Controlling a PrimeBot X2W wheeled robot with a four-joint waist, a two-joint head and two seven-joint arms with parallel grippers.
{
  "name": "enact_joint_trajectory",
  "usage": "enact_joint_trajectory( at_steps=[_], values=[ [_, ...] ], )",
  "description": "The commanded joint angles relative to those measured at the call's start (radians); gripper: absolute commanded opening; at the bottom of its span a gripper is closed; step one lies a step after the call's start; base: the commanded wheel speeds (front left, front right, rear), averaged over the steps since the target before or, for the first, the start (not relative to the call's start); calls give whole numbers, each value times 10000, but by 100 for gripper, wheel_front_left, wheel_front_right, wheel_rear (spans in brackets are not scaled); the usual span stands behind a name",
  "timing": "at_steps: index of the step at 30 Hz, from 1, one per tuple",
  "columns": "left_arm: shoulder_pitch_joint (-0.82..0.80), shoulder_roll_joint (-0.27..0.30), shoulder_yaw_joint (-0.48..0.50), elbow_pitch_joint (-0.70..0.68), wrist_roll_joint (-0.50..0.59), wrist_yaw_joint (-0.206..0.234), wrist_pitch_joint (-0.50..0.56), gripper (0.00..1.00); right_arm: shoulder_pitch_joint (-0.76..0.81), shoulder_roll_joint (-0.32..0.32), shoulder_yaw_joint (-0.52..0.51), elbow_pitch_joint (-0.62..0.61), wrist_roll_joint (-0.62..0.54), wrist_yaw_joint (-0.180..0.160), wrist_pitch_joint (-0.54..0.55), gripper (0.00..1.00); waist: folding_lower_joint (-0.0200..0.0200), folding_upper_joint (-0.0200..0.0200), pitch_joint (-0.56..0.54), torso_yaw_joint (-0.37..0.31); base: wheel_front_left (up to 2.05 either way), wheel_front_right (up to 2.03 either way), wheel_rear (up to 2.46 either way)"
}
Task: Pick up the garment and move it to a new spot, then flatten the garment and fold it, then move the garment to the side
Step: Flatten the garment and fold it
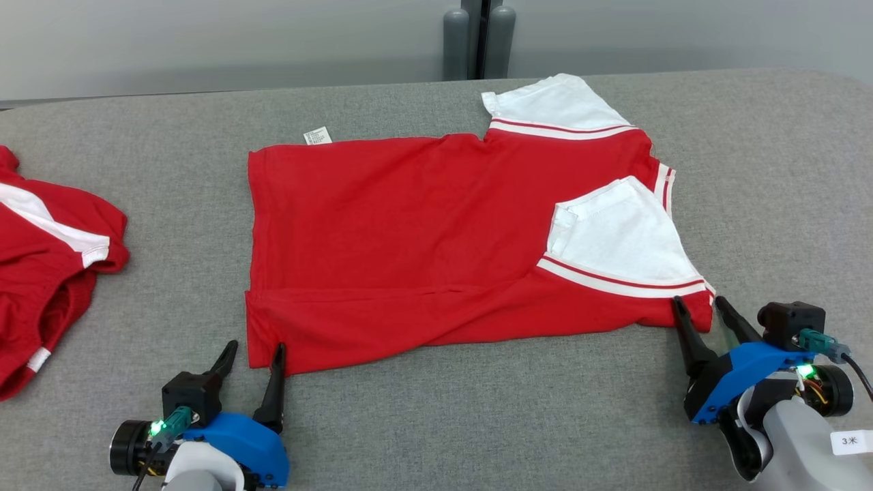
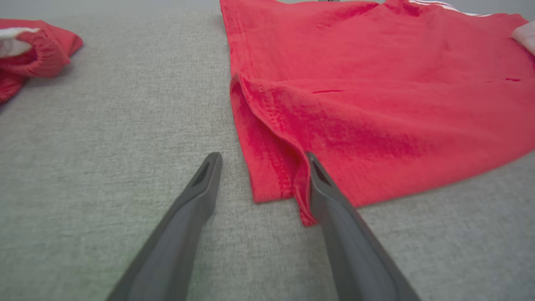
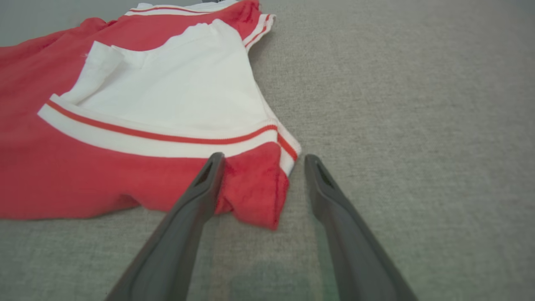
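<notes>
Currently garment [image 1: 409, 239] lies spread mid-table [image 1: 477, 423]. Left gripper [image 1: 256, 345] fingers are spread wide around its near hem corner; right gripper [image 1: 698, 300] likewise at the sleeve-side corner. Bare grey cloth lies along the near edge. Second red garment [image 1: 48, 259] far left, well apart.

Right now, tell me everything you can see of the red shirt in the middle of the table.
The red shirt: soft-looking knit, white sleeves edged in red-and-white stripes. It lies flat on the grey table, hem toward the robot's left, part folded: the near sleeve is turned in over the body, the near edge doubled over. A white label pokes out by the far hem corner. The open left hand sits at the near hem corner; the open right hand straddles the near shoulder corner.
</notes>
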Motion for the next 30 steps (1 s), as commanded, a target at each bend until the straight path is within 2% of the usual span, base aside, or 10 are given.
enact_joint_trajectory(
  at_steps=[1,2,3,4,5,12,18,24,30],
  values=[
    [-180,-28,-27,135,9,-55,-13,100,-97,67,-9,118,-42,3,-43,100,0,-2,18,12,0,0,0],
    [-177,-67,-23,226,-51,-130,5,100,-140,97,27,191,-14,5,-28,100,0,-2,26,14,0,0,0],
    [-198,-90,8,248,-93,-192,5,50,-172,119,50,244,5,5,-52,40,0,-2,34,14,0,0,0],
    [-206,-130,41,262,-148,-247,5,28,-176,149,75,269,39,5,-70,0,0,-2,34,12,0,0,0],
    [-210,-176,51,275,-196,-315,5,0,-175,175,101,303,74,5,-105,0,0,-2,29,8,0,0,0],
    [54,-238,368,-152,-405,-507,-11,0,5,132,105,248,374,3,-389,0,0,-2,-308,-9,0,0,0],
    [746,-198,489,-902,-513,-598,-11,0,833,-64,173,-440,841,3,-476,0,0,-2,-903,12,0,0,0],
    [1864,-41,586,-1720,-744,-426,48,0,2532,-281,-21,-1954,1231,3,-439,0,0,-2,-1366,87,0,0,0],
    [3129,78,661,-2730,-972,-51,398,0,4759,-65,-820,-3951,1216,2,258,0,0,-2,-1528,163,0,0,0]
  ],
)
